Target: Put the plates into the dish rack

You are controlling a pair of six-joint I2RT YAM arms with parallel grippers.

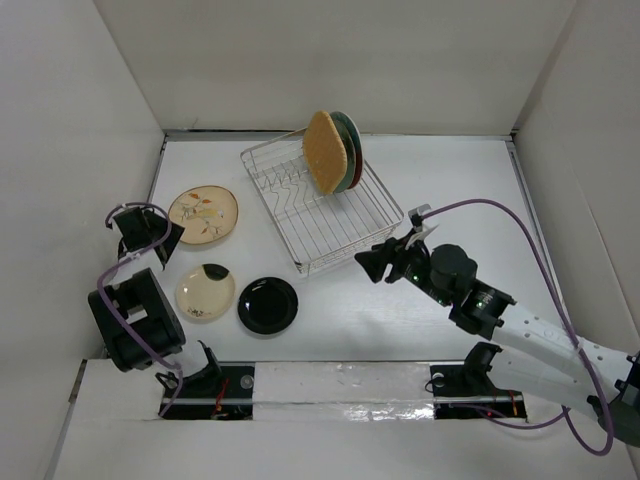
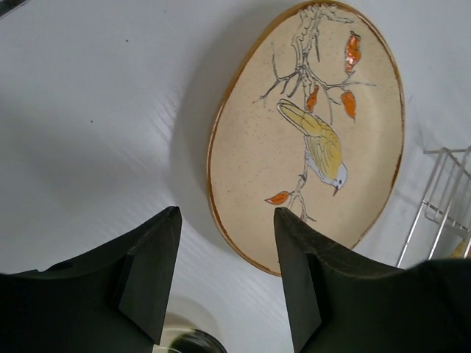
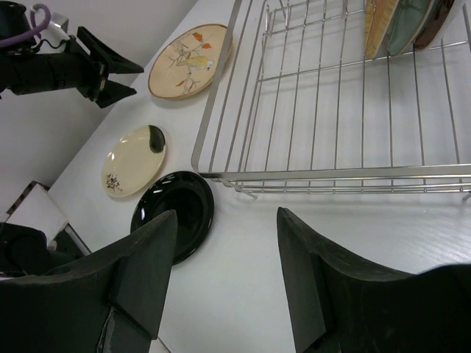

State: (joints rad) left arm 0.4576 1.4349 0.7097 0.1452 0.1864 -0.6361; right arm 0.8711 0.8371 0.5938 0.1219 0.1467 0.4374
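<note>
From above, three plates were seen standing in the dish rack, and three lying left of it. By the left wrist, open left fingers were shown near the tan floral plate, which, lying flat, might be shoved, not caught. By the right wrist, right fingers were shown open and empty.

Left arm: folded close above its base, wrist raised. The left gripper points forward and to the right, jaws parted and empty. Right arm: stretched leftward from its base. The right gripper is raised, jaws likewise parted and empty.
</note>
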